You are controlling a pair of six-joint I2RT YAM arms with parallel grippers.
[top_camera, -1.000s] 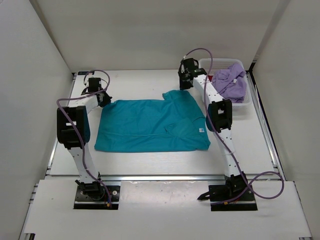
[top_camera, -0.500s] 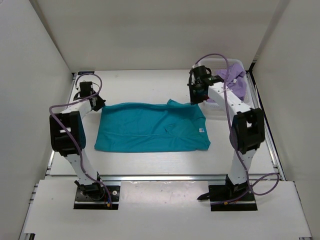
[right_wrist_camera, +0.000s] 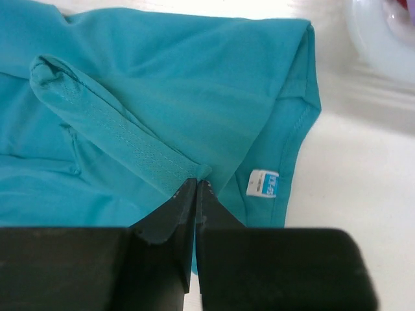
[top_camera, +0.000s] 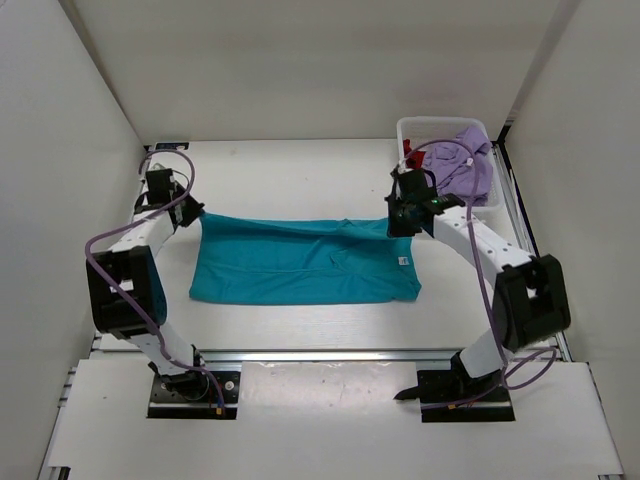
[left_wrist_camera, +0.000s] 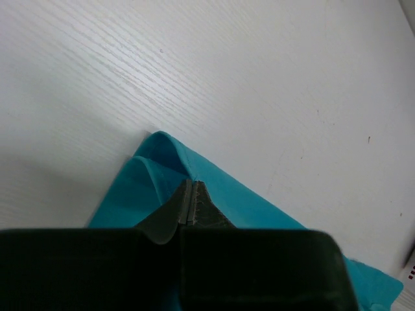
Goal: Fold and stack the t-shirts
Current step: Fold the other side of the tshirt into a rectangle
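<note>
Left tool and right tool clench the far edge of the teal t-shirt on the counter. Probably the first fold; next, lay that edge evenly on the near hem.

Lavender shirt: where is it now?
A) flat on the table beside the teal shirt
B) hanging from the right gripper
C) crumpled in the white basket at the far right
C: the lavender shirt lies crumpled in the white basket, apart from the teal shirt on the table.
</note>
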